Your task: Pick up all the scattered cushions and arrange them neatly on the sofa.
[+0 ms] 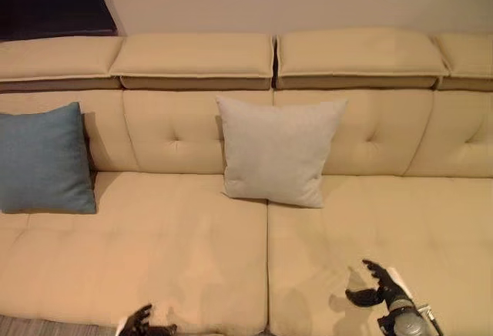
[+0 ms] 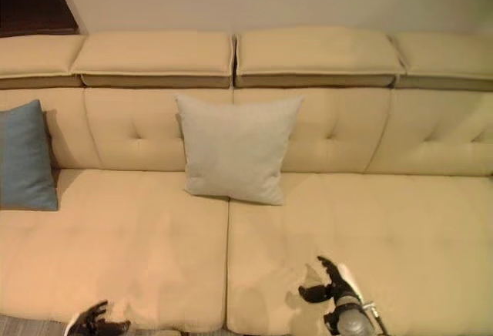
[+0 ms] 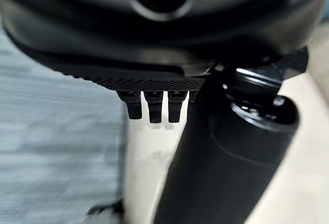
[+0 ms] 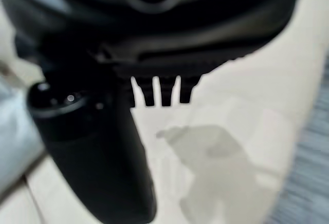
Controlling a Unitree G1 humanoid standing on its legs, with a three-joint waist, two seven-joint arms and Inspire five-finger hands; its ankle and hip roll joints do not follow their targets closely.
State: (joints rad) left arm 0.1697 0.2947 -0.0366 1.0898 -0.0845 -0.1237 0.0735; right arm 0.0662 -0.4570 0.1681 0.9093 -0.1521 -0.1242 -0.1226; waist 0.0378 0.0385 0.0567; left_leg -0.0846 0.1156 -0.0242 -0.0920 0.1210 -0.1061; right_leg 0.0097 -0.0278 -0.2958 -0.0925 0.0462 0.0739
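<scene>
A long beige sofa [image 1: 192,251] ran across the head views, its tufted backrest toward twelve o'clock and its seat toward six. Two cushions stood on the seat, both upright and leaning against the backrest. The grey cushion [image 1: 277,151] sat near the middle, its lower edge straddling the seam between two seat sections. The blue cushion [image 1: 45,160] stood well apart from it, out at nine o'clock, near the edge of the left eye view.

The right hand [image 1: 379,283] hovered over the front of the seat at about five o'clock, well apart from the grey cushion. Its fingers [image 4: 157,91] were loosely spread and relaxed, with nothing between them and the thumb; in the right wrist view beige seat fabric showed past the fingertips.

The left hand [image 1: 142,322] showed at about seven o'clock, at the sofa's front edge, where the seat met a strip of grey floor [image 1: 31,327]. In the left wrist view its fingers [image 3: 154,108] hung straight side by side and empty, with beige upholstery and grey floor beyond them.
</scene>
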